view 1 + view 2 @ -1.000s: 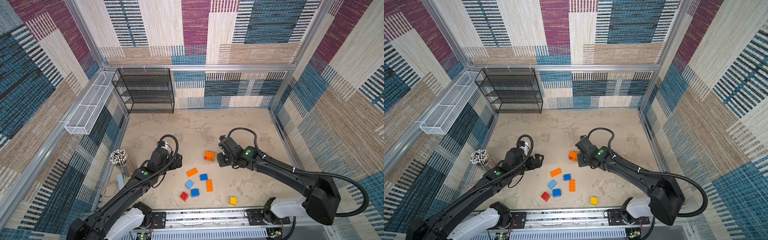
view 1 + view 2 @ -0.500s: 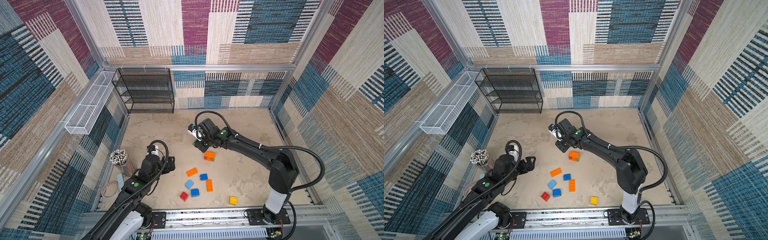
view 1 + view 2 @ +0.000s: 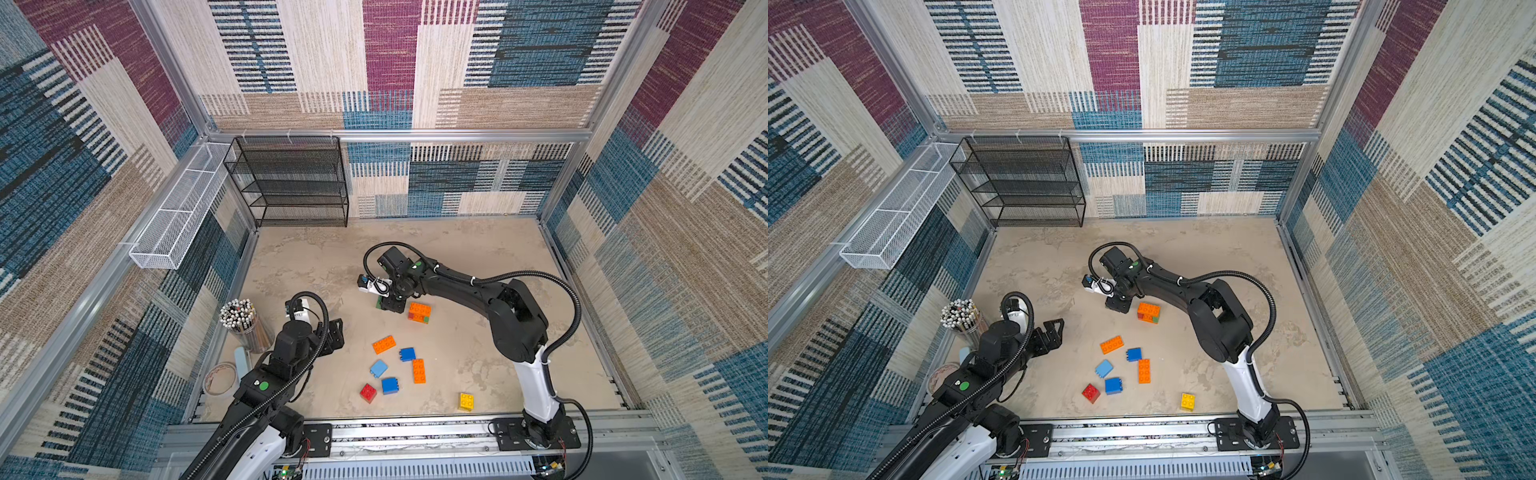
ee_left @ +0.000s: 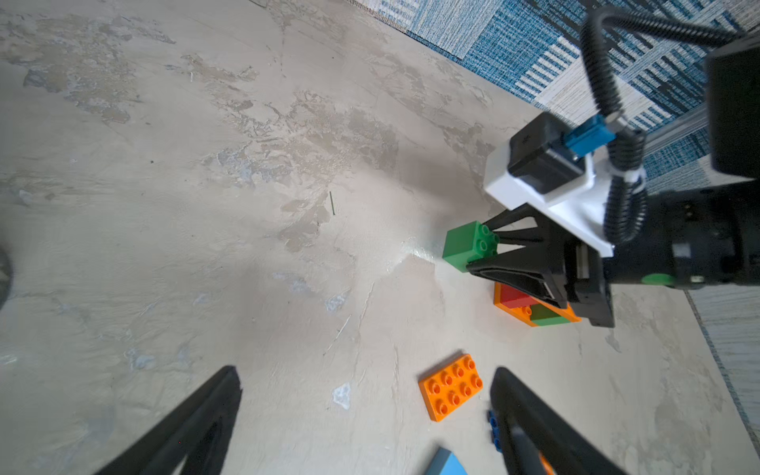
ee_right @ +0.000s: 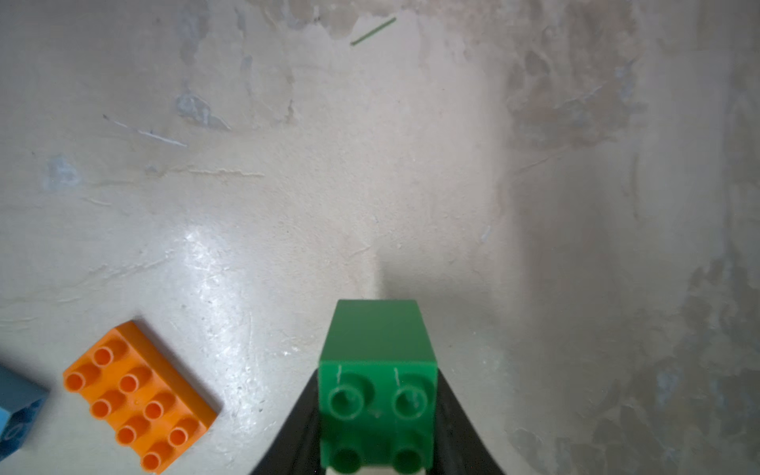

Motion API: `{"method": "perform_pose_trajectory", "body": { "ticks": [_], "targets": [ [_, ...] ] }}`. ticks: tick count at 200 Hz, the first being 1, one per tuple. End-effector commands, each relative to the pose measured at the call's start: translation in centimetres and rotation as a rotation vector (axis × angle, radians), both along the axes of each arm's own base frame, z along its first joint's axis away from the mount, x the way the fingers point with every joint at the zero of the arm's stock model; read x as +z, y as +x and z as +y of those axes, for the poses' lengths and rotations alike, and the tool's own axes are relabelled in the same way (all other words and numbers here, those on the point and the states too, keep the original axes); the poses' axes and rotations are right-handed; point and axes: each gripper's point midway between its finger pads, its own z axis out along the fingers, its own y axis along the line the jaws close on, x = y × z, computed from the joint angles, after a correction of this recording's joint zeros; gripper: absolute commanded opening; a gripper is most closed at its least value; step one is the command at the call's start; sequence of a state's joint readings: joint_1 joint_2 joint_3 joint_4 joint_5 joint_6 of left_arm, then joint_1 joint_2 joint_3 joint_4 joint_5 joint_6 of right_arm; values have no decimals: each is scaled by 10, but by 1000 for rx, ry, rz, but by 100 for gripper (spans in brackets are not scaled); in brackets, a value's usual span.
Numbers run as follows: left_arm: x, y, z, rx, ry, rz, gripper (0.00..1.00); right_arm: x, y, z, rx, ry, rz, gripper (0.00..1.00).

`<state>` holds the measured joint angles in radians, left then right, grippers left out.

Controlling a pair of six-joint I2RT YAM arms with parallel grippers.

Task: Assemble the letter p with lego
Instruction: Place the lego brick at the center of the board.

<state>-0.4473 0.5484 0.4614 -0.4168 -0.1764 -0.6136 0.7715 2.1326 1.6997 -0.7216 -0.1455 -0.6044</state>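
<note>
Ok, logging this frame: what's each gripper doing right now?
Left gripper: open, empty.
Right gripper: shut on the small green studded plastic brick.

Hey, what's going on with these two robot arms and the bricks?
The right gripper is shut on a green brick, low beside a small orange-topped stack. The left gripper hangs open and empty off to the side. Seven loose bricks, orange, blue, red and yellow, lie scattered on the table; no letter P shows yet.

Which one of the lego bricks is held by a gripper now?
The small green brick, gripped by the right gripper. The other bricks lie free on the table; the left gripper is open and empty.
</note>
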Motion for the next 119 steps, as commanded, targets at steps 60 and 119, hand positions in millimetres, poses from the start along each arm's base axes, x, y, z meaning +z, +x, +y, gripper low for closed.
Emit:
{"method": "perform_pose_trajectory", "body": {
  "ticks": [60,119],
  "targets": [
    [-5,0,3,2,28,3,97,-14,-4,-4,68,-44,-3,44],
    [-5,0,4,5,31,5,97,20,-3,-1,37,12,-28,55]
  ]
}}
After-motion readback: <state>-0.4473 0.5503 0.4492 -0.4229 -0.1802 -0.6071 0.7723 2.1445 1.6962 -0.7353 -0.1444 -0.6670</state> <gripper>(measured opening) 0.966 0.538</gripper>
